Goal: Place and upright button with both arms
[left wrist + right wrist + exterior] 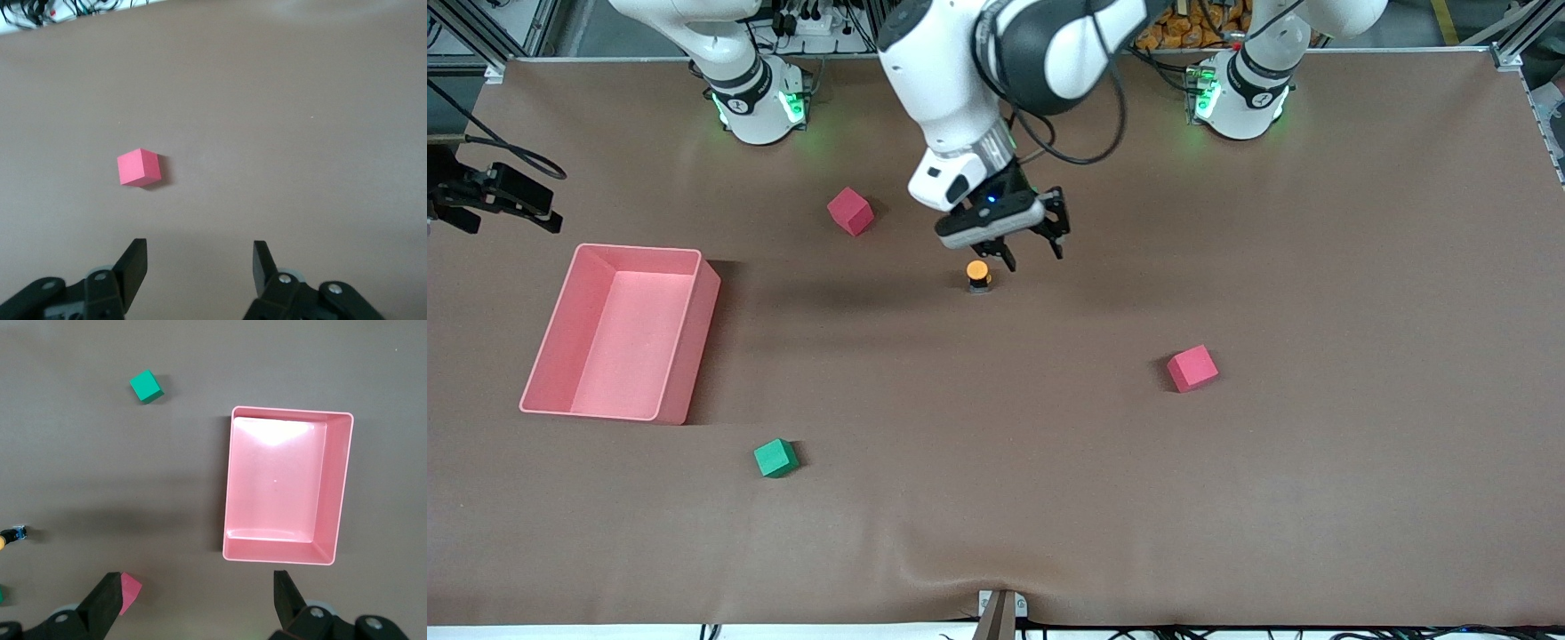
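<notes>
The button [978,276] stands upright on the brown table [1049,462], orange cap up and black body down, just below the left gripper [1033,252] in the front view and a little toward the right arm's end from the midpoint of its fingers. One black fingertip looks close to the cap there, but hangs high above it and does not touch it. The left gripper's jaws stand partly apart and grasp nothing: in the left wrist view the two fingers [133,263] frame only bare table, with a red cube [139,167] lying well ahead of them.

The right gripper [197,597] waits high over the table, its jaws spread wide and empty. Below it lie the pink bin [340,487], a green cube [145,387], and a second red cube [130,590] peeking past one finger. The button [5,537] shows only at that view's edge, well apart from this gripper.
</notes>
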Motion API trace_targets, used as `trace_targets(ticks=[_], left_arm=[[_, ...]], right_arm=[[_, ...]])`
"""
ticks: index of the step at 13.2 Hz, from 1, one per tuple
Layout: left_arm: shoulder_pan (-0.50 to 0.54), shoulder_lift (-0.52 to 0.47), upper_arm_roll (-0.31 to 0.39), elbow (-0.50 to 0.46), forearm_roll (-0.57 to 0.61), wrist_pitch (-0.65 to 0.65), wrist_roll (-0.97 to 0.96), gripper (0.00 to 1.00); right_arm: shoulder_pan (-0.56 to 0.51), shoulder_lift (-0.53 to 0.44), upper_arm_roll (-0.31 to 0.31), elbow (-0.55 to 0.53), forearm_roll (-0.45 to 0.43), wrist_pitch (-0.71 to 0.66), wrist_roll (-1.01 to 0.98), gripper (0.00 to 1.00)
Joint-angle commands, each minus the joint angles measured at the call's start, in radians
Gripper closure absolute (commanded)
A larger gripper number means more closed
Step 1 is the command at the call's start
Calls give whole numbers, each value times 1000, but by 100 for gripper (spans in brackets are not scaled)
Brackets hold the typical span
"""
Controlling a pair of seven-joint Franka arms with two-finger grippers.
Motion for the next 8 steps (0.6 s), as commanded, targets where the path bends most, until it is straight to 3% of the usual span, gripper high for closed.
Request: trace_targets(ticks=[1,4,8], left_arm=[[104,-53,-14,-22,-93,8,48,28],[167,-72,-14,-14,-108,8,137,28],[175,-85,-11,-14,-146,8,146,28]], right_arm=[[-1,-24,1,-37,-10,24,3,0],[1,-26,1,-39,-10,24,3,0],[1,-26,1,-39,-10,24,3,0]])
